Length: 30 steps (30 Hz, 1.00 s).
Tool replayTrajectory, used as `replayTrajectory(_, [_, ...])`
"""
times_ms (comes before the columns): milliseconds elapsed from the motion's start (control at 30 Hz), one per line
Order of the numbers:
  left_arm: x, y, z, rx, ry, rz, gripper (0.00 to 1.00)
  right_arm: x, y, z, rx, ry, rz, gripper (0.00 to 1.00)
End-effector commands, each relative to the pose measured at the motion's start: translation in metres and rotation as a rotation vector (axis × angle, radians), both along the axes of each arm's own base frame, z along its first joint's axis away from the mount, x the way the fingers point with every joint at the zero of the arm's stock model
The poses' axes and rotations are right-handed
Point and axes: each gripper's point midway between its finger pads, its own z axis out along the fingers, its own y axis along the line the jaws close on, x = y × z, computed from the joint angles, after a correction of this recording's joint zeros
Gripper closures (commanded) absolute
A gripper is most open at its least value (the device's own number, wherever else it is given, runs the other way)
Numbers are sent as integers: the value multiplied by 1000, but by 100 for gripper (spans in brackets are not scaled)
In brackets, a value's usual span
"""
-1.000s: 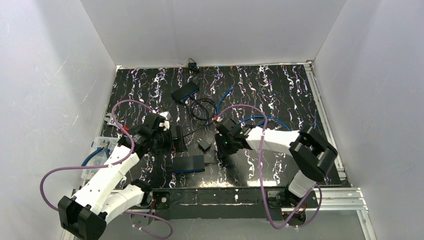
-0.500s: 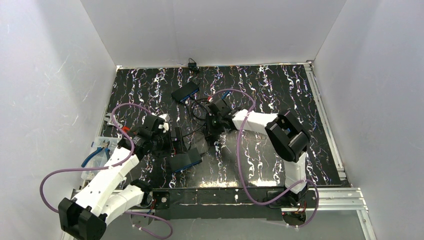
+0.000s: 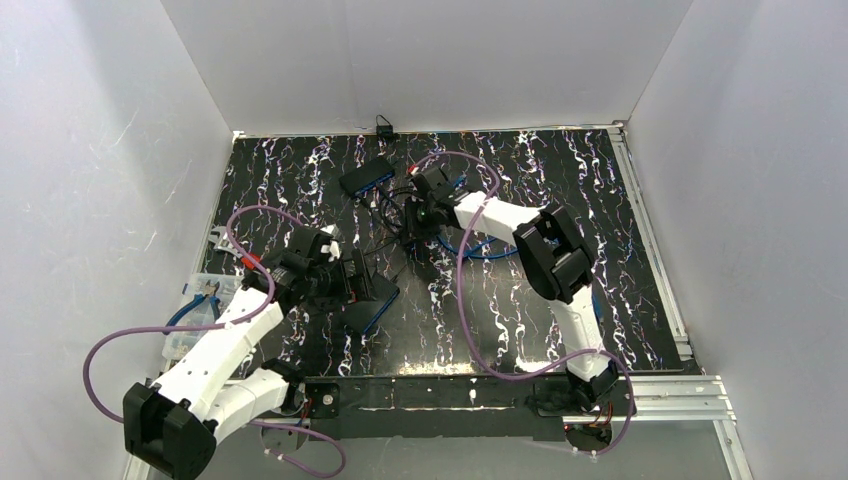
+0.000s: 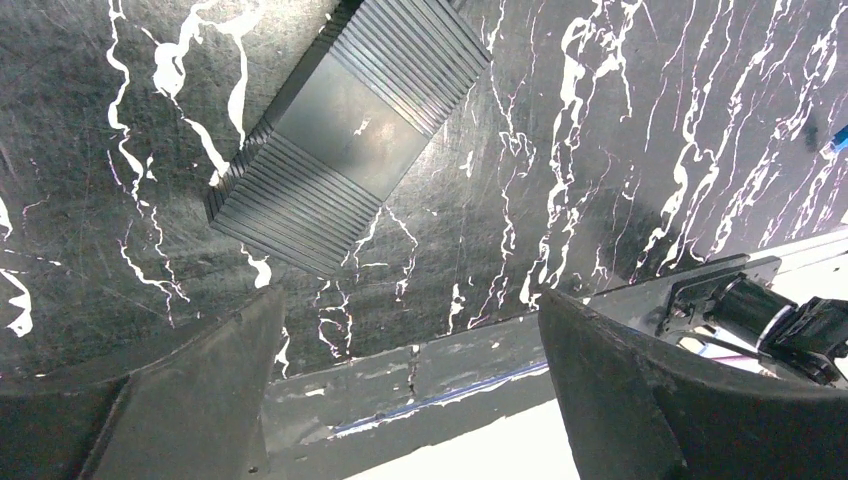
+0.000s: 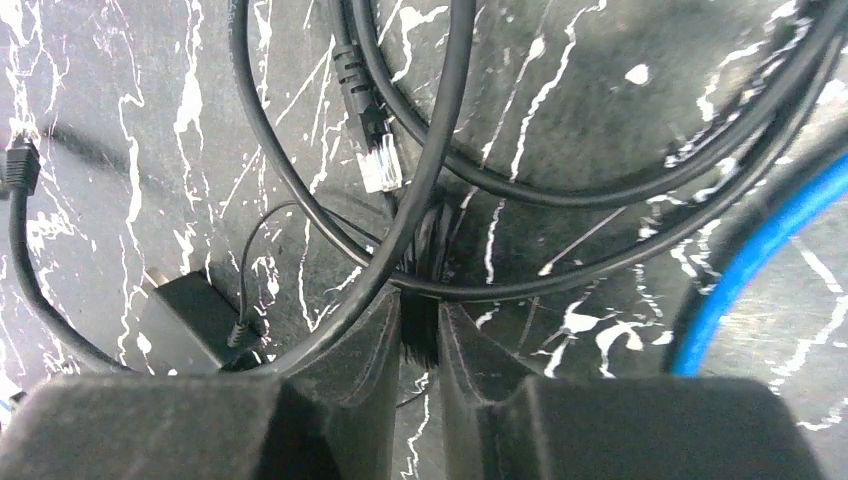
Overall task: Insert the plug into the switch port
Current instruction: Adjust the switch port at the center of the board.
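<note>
Top view, left arm: reaches in from the near left, and its left fingers (image 3: 340, 282) hang over the switch (image 3: 372, 298).
Top view, switch: a dark box lying at an angle on the black marbled table (image 3: 560, 180), near the middle of its near half.
Top view, right arm: stretches far and left, with its right fingers (image 3: 420, 213) down in a tangle of black cable (image 3: 395, 215) beside a blue cable (image 3: 490, 250).
Left wrist view, fingers: the left fingers (image 4: 200, 380) stand wide apart and hold nothing.
Left wrist view, switch: the ribbed switch (image 4: 350, 130) lies flat on the table, just beyond the fingers.
Right wrist view, fingers: the right fingers (image 5: 360, 340) are almost together, clamped on the black cable (image 5: 421, 325).
Right wrist view, plug: the clear plug (image 5: 381, 166) lies on the table just beyond the fingertips, under a crossing loop.
Right wrist view, surroundings: the blue cable (image 5: 760, 250) runs on the right, and a small black adapter (image 5: 185, 310) sits on the left.
</note>
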Motion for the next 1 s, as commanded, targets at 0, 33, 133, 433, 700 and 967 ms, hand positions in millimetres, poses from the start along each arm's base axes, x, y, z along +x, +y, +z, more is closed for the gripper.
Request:
replayTrajectory(0, [-1,3,-11,6,26,31,2,15,-10,35,11,-77,32,70])
replayTrajectory(33, [0,4,-14,11,31,32,2,13,-15,41,14,-94,35,67])
replayTrajectory(133, [2,6,-25,30,38,34,2,0,-29,62,39,-148,49,59])
replayTrajectory(433, [14,9,-37,70,-1,13,2,-50,-88,99,9,-266,50,51])
replayTrajectory(700, [28,15,-47,118,-48,20,2,-55,-130,105,-85,-322,17,49])
replayTrajectory(967, [37,25,-65,177,-69,75,2,-64,-127,113,-43,-319,40,49])
